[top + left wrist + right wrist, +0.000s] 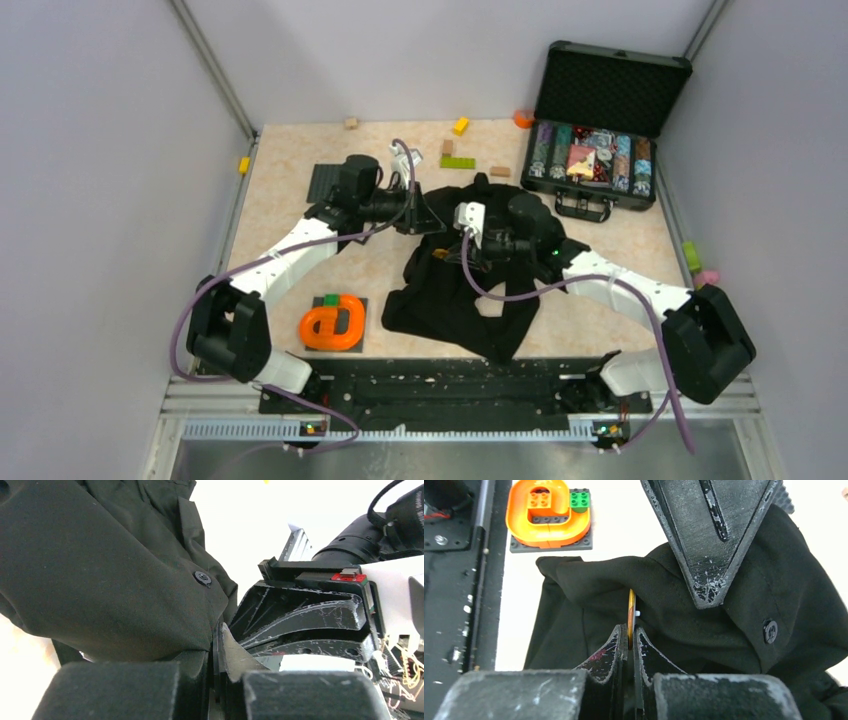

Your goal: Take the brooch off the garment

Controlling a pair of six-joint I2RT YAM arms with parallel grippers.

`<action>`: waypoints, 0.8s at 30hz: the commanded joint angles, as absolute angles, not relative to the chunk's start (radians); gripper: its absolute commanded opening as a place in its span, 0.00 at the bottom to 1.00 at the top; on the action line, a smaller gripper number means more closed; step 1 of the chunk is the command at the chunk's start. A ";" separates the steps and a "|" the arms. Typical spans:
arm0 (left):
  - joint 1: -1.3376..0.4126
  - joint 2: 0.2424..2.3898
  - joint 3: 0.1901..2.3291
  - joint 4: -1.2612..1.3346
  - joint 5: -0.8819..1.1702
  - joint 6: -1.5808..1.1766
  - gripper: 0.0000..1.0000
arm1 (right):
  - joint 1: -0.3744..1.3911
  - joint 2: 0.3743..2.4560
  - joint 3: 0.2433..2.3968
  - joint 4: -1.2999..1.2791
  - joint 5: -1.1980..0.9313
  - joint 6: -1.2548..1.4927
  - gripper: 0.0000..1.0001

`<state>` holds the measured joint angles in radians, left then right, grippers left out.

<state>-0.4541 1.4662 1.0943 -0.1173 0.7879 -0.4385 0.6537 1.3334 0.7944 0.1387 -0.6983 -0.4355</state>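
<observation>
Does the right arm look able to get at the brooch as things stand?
Probably yes: the right fingers are closed on the edge of the brooch, which stands up from the garment with nothing in between. The left fingers clamp the garment alongside.

Wrist cams: bg blown out white; top cam evenly lit.

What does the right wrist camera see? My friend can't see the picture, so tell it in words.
The right gripper is pinched shut on a thin brooch, seen edge-on, sticking up from a crumpled black shirt. The left gripper reaches down from the top, its tip on the shirt, and an orange toy sits top left.
</observation>
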 commanded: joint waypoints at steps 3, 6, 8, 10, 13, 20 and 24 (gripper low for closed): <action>-0.450 1.449 1.127 -0.113 0.643 -0.367 0.29 | 0.664 1.320 0.894 0.077 -0.724 -0.134 0.00; -0.439 1.433 1.125 -0.096 0.533 -0.351 0.63 | 0.664 1.331 0.928 0.004 -0.712 0.021 0.00; -0.437 1.419 1.127 -0.085 0.486 -0.324 0.71 | 0.663 1.345 0.970 -0.074 -0.629 0.164 0.00; -0.437 1.388 1.103 -0.054 0.445 -0.298 0.72 | 0.652 1.371 1.012 -0.128 -0.596 0.320 0.00; -0.437 1.287 0.975 0.116 0.387 -0.280 0.72 | 0.610 1.425 1.059 -0.151 -0.724 0.515 0.00; -0.438 1.007 0.607 0.581 0.309 -0.187 0.75 | 0.538 1.497 0.982 0.164 -0.993 0.992 0.00; -0.442 0.956 0.479 0.685 0.426 -0.088 0.82 | 0.507 1.529 0.931 0.391 -1.044 1.256 0.00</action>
<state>-0.4381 0.9909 0.5808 0.4393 0.3538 -0.2050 0.5293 1.5101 0.9653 0.1047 -0.9298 0.8970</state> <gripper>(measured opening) 0.746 0.033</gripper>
